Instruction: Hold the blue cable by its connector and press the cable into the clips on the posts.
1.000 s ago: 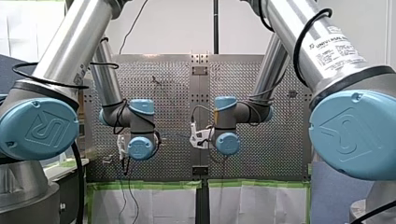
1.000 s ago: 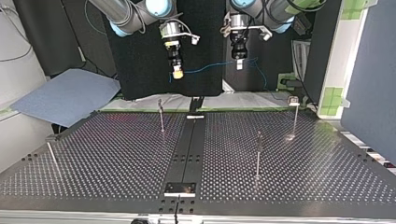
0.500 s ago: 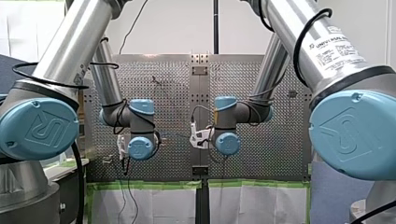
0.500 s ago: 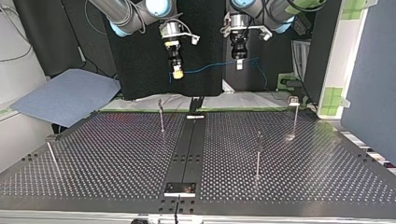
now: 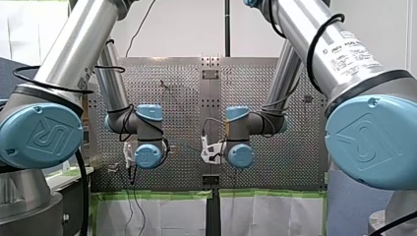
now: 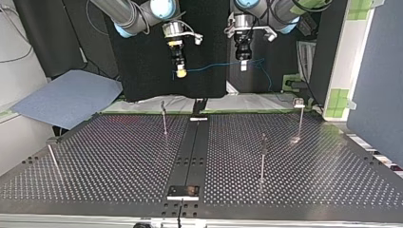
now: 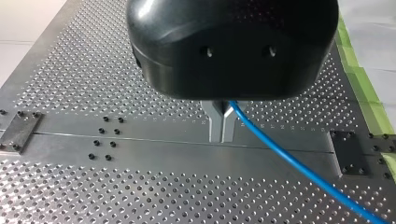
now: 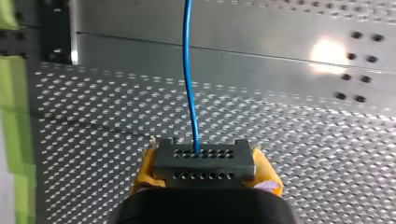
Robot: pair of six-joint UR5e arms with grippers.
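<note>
A thin blue cable stretches through the air between my two grippers, high above the perforated table. My right gripper, with yellow pads, is shut on the cable's black connector. The cable runs straight ahead from the connector. My left gripper has its metal fingers shut on the cable further along. The cable's loose end hangs down beyond it. Thin posts with clips stand on the table: one below my right gripper, one nearer the camera and one at the top view's right.
A fourth thin post stands at the table's left edge in the top view. A blue-grey sheet lies off the table behind it. A dark central rail with a black plate runs down the table's middle.
My right arm's wrist has sunk slightly in the front view and its gripper sits a touch lower, levelling the cable. My left arm has not moved.
</note>
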